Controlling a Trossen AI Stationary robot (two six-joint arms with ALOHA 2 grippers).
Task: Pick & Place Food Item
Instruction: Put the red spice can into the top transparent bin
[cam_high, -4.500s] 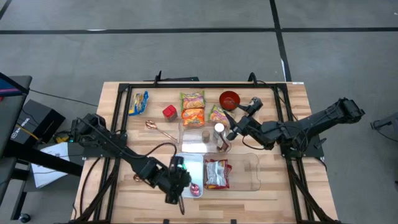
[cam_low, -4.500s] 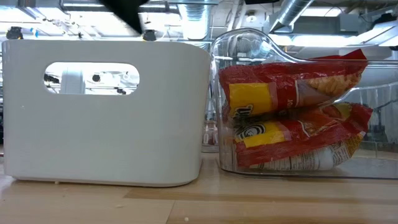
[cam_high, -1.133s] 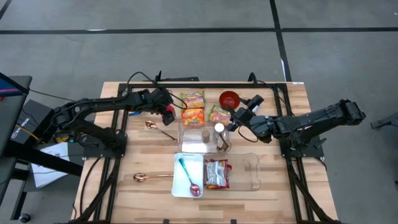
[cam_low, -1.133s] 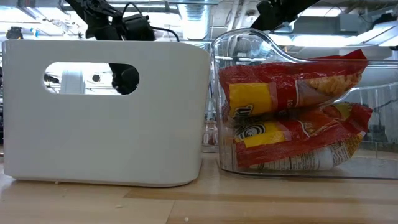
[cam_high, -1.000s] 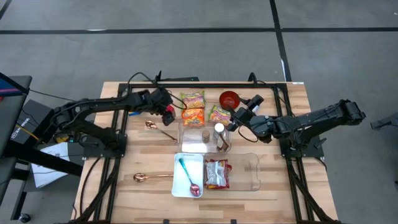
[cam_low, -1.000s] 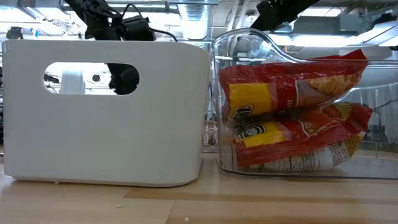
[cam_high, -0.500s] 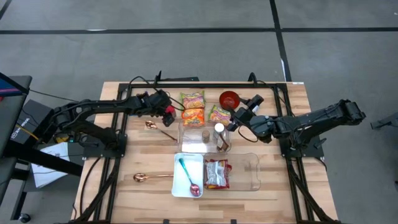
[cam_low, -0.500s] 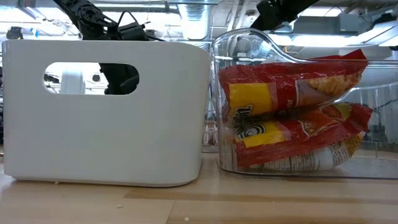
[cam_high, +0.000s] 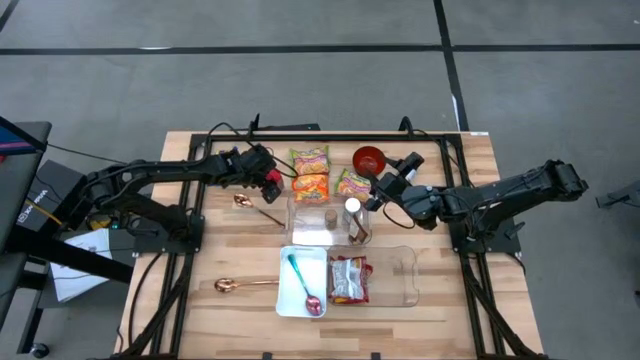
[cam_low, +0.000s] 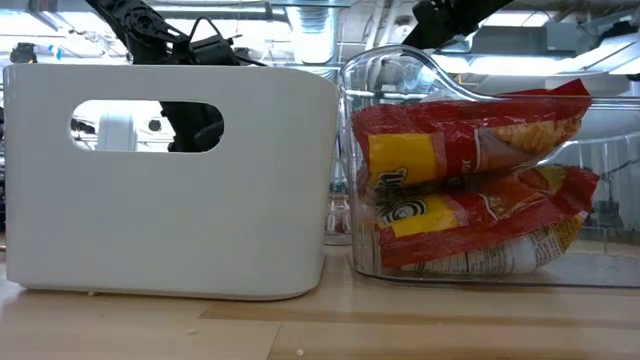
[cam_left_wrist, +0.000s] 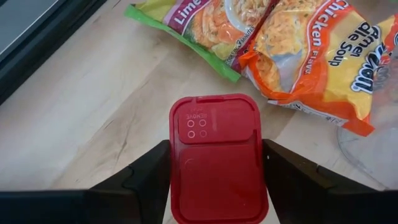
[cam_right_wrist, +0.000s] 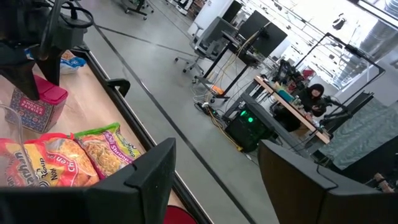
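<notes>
1. Left wrist view: the red box (cam_left_wrist: 217, 158) sits dead centre between the left gripper's (cam_left_wrist: 217, 186) two fingers, lid up. Its long axis runs straight out ahead of the wrist, in line with the fingers, so they flank its two long sides.
2. In that view each finger appears to meet a box side with no visible gap. You can read this as a closing grip on the box; whether it is firm yet I cannot tell. The box rests on the table (cam_left_wrist: 93, 112); nothing shows it lifted.
3. High view: the box (cam_high: 272, 179) lies at the table's far-left part, just beside the noodle packs (cam_high: 310, 172), with the left gripper (cam_high: 266, 178) right over it. The right gripper (cam_high: 374, 197) hangs well apart, near the red bowl (cam_high: 369, 158), above the clear jar area.
4. The left arm is plainly the nearer; you need no help from the right. The right wrist view shows the right gripper's fingers spread apart with nothing between them.
5. Judgement: the coming move is a straight lift. Watch the nearest noodle pack (cam_left_wrist: 323, 62) just beyond the box's far end.
6. The clear bin (cam_high: 385, 277) already holding a snack bag, and the white bin (cam_high: 290, 295), lie toward the near edge.
</notes>
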